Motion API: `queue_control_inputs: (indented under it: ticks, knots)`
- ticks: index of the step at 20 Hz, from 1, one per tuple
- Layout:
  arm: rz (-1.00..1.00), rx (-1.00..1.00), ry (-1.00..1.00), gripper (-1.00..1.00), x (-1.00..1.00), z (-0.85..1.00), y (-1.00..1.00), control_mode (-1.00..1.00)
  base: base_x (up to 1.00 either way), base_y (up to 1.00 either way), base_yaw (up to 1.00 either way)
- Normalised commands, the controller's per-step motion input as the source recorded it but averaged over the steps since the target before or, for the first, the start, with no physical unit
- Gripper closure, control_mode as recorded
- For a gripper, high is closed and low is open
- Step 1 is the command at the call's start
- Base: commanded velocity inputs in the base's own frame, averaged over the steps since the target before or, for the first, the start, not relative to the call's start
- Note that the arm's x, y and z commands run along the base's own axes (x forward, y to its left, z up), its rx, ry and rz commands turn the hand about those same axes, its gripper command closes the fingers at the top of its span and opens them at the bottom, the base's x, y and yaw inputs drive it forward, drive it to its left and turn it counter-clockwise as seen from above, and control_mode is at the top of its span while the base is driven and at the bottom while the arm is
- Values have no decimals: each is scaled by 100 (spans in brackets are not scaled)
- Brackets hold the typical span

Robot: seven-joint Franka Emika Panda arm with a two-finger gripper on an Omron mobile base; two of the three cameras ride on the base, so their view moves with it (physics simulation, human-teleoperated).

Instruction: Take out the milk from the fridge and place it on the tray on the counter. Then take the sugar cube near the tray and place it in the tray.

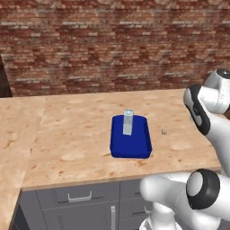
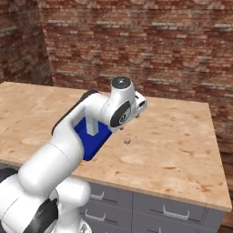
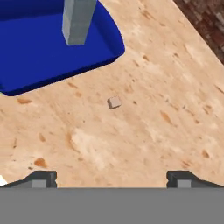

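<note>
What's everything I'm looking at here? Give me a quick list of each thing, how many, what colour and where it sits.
tray: one, dark blue, near the middle of the counter.
milk: one carton, pale blue and white, upright inside the tray toward its far end.
sugar cube: one, whitish-tan, on the bare counter beside the tray, not touching it.
counter: one, light tan wood grain, running along the brick wall.
drawers: several, grey with metal handles, under the counter.
brick wall: one, red-brown, behind the counter.
arm: one, white with dark joints, reaching over the counter.
gripper: one, dark fingertips wide apart, empty, above the counter short of the sugar cube.
</note>
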Motion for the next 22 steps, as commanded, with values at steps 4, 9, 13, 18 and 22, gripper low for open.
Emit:
queue_control_inputs:
  ticks: [4,9,13,18,22]
  knots:
    - [37,2,15,-100,0,-11,-10,-100,0,0,0]
    - [37,12,10,-100,0,-8,-7,-100,0,0,0]
    - [16,10,5,-100,4,-21,0,-100,0,0,0]
    - [6,18,-5,-100,9,-25,0,-100,0,0,0]
    - [1,16,-12,-100,10,-32,0,-100,0,0,0]
